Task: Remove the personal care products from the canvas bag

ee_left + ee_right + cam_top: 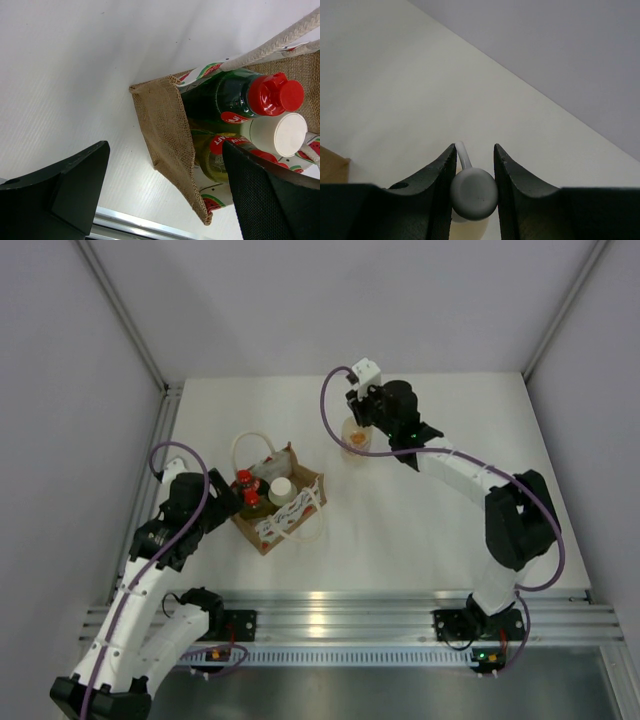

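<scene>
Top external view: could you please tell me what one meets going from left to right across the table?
Left pincer → bag → pump bottle

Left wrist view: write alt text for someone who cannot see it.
A tan canvas bag on a white table holds a dark green bottle with a red cap, a white-capped bottle and a yellow bottle. The open left gripper shows one black finger in each lower corner.
</scene>
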Robot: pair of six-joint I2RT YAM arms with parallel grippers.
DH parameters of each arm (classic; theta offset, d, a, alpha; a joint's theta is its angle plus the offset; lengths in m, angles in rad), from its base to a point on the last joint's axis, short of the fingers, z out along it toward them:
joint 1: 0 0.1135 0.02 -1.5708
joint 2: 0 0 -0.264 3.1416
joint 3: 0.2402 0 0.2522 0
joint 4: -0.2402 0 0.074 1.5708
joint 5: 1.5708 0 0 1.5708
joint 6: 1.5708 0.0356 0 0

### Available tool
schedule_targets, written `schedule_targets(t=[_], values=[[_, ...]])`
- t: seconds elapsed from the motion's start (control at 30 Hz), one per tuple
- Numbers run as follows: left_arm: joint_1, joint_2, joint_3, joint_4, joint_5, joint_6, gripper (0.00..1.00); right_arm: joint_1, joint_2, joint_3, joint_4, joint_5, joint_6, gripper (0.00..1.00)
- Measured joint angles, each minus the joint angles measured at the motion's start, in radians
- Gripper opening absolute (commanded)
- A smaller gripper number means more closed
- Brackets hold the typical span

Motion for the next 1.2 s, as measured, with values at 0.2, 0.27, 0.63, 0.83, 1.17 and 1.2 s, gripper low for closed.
schedule_targets(t=[0.2, 0.27, 0.63, 0.83, 1.17, 1.2], values=[[0.0, -0.006, 0.0, 0.0, 0.0, 0.0, 0.98, -0.002, 0.001, 0.0, 0.039, 0.023, -0.039, 0.0], [0.0, -0.008, 0.0, 0.0, 0.002, 0.0, 0.98, -0.006, 0.005, 0.0, 0.052, 0.026, -0.048, 0.0], [0.0, -0.031, 0.0, 0.0, 0.035, 0.001, 0.98, -0.026, 0.114, -0.002, 0.097, 0.075, -0.093, 0.0], [0.0, -0.042, 0.0, 0.0, 0.044, 0.001, 0.98, -0.027, 0.117, -0.026, 0.152, 0.102, -0.097, 0.39], [0.0, -0.043, 0.0, 0.0, 0.049, 0.001, 0.98, -0.027, 0.109, -0.048, 0.211, 0.087, -0.087, 0.57], [0.0, -0.043, 0.0, 0.0, 0.049, 0.001, 0.98, -0.027, 0.109, -0.048, 0.212, 0.084, -0.085, 0.58]])
